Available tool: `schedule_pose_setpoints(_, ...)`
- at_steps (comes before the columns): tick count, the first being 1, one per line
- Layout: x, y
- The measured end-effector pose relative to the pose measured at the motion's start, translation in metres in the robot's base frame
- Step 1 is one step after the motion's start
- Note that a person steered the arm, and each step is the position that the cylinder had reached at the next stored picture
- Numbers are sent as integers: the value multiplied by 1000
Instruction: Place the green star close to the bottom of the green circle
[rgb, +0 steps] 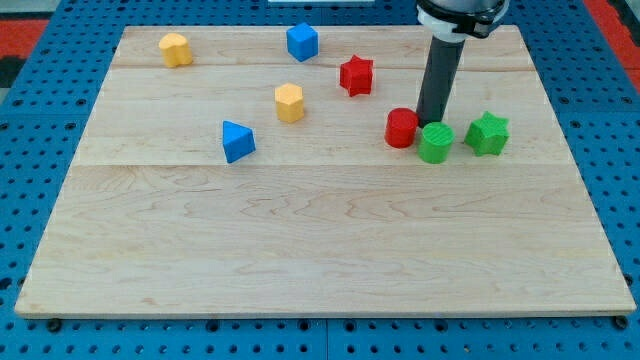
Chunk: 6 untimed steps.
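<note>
The green star (487, 134) lies on the wooden board at the view's right. The green circle (435, 143) is a short cylinder just to the star's left, a small gap apart. My tip (431, 122) stands right behind the green circle's top edge, between it and the red cylinder (402, 128), which touches or nearly touches the green circle on its left. The tip is to the left of the green star and apart from it.
A red star (356, 75) lies up and left of the tip. A blue cube (302, 42) and a yellow block (176, 49) lie near the top. A yellow hexagon (289, 102) and a blue triangle (238, 141) lie at centre left. The board's right edge (578, 150) is near the green star.
</note>
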<state>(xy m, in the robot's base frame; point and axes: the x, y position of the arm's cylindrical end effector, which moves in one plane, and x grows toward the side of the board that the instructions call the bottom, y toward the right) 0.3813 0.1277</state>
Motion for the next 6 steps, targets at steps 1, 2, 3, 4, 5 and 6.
schedule_pose_setpoints(1, -35, 37)
schedule_pose_setpoints(2, -5, 102)
schedule_pose_setpoints(3, 36, 89)
schedule_pose_setpoints(4, 62, 66)
schedule_pose_setpoints(5, 104, 4)
schedule_pose_setpoints(6, 129, -105)
